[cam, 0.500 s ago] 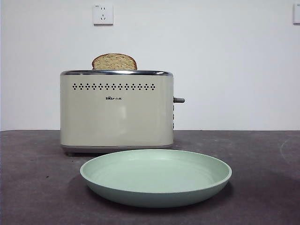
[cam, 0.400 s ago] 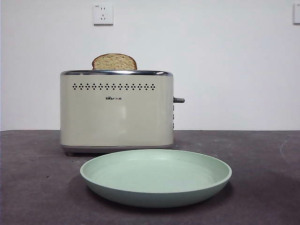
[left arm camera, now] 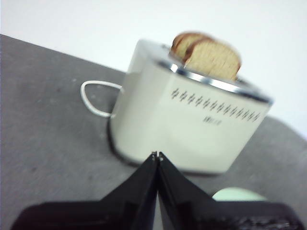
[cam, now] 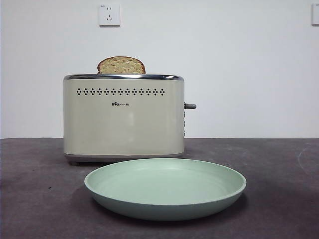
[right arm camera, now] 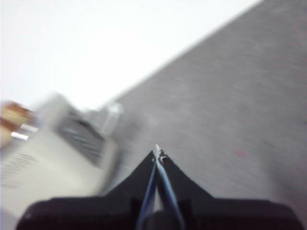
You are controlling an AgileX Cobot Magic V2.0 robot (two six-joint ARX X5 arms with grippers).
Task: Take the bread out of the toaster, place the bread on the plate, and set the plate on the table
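Observation:
The cream toaster (cam: 123,117) stands on the dark table (cam: 279,169), with the bread (cam: 121,65) sticking up from its top slot. In front of it the mint-green plate (cam: 164,211) rests empty on the table. No gripper shows in the front view. In the left wrist view my left gripper (left arm camera: 157,155) is shut and empty, hovering short of the toaster (left arm camera: 192,124); the bread (left arm camera: 213,57) is the lighter near slice, and a sliver of the plate (left arm camera: 238,194) shows. My right gripper (right arm camera: 157,152) is shut and empty over bare table, in a blurred view with the toaster (right arm camera: 48,158) off to one side.
A darker domed slice (left arm camera: 184,40) stands in the slot behind the bread. The toaster's white cable (left arm camera: 93,98) loops on the table at its far end, and its grey lever (cam: 190,106) juts from the right side. A wall socket (cam: 109,15) is above.

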